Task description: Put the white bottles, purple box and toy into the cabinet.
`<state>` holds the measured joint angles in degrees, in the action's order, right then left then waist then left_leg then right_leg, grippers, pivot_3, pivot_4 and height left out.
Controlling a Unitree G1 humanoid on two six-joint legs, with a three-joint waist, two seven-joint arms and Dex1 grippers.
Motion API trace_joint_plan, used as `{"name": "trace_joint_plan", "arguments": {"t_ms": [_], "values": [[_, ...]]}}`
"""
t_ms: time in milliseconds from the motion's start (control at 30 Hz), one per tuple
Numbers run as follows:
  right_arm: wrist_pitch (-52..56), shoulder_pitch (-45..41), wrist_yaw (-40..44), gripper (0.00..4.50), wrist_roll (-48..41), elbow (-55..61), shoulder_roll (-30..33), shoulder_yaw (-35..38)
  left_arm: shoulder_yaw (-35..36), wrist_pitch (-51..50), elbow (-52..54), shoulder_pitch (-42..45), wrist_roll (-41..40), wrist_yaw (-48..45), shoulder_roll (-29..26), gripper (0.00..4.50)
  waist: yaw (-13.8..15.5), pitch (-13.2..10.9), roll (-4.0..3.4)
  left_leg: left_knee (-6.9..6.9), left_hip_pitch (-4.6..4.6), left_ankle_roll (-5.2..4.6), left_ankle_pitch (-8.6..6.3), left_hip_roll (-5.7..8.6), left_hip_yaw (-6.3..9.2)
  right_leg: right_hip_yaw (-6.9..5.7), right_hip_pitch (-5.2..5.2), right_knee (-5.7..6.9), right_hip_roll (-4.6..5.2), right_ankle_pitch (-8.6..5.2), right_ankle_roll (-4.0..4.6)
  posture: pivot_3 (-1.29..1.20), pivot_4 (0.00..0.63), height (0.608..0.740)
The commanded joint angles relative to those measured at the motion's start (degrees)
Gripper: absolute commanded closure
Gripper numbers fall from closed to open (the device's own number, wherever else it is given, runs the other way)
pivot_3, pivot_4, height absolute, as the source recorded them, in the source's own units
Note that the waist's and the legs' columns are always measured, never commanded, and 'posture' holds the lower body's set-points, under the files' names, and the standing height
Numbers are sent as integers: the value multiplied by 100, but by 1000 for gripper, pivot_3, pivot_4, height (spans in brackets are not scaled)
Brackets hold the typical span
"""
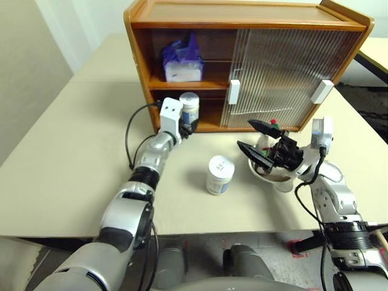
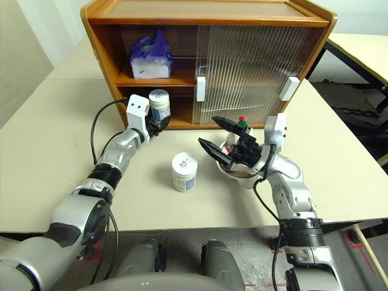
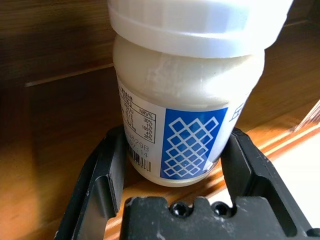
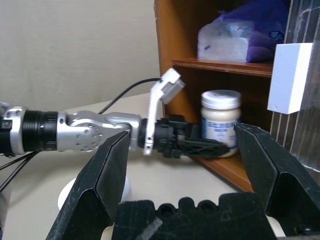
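Cabinet: wide orange-brown wooden two-shelf cabinet (image 1: 182,13) stands at the back of the pale table (image 1: 60,170). Its two ribbed translucent sliding doors (image 1: 285,76) with small white handles cover the right side; the left bays are uncovered.
Purple box: soft lavender tissue pack (image 1: 182,59) with white tissue showing rests on the upper shelf, in the open left bay.
First bottle: squat white plastic jar (image 3: 187,100) with a wide white screw lid and a blue-patterned label stands upright at the front edge of the lower shelf, in the open left bay.
Left tool: the left tool (image 1: 189,125) reaches to the lower shelf, its two black fingers (image 3: 107,170) set either side of that jar's base, closed around it; the jar's bottom appears to rest on the wood.
Second bottle: a matching white jar (image 1: 220,174) stands upright on the table, well in front of the cabinet, between the two arms.
Right tool: the right tool (image 1: 256,138) hangs wide apart and empty, above a round bowl (image 1: 282,179) on the table.
Toy: a red and green bit (image 1: 274,122) peeks up behind the right tool, just in front of the cabinet; the rest is hidden.
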<state>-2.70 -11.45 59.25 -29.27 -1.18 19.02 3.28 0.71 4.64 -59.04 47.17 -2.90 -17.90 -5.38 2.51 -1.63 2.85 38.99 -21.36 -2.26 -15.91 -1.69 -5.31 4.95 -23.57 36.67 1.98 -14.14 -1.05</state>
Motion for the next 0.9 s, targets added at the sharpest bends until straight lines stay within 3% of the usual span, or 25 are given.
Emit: {"name": "trace_joint_plan", "arguments": {"t_ms": [33, 900], "values": [[16, 70, -23, 0, -24, 136, 36, -7, 80, 156, -315, 340, 57, 162, 30, 1442, -13, 0, 0, 0, 0, 0, 0, 1, -1, 1, 0, 0, -1, 0, 0, 71, 0, 740], [108, 186, -79, 0, -93, 340, 65, -14, 292, 282, -1347, 932, 165, 686, 151, 1442, -33, -1, 1, 0, 0, 1, 0, 9, -1, 0, 0, -1, -5, 0, 0, 51, 0, 740]]}}
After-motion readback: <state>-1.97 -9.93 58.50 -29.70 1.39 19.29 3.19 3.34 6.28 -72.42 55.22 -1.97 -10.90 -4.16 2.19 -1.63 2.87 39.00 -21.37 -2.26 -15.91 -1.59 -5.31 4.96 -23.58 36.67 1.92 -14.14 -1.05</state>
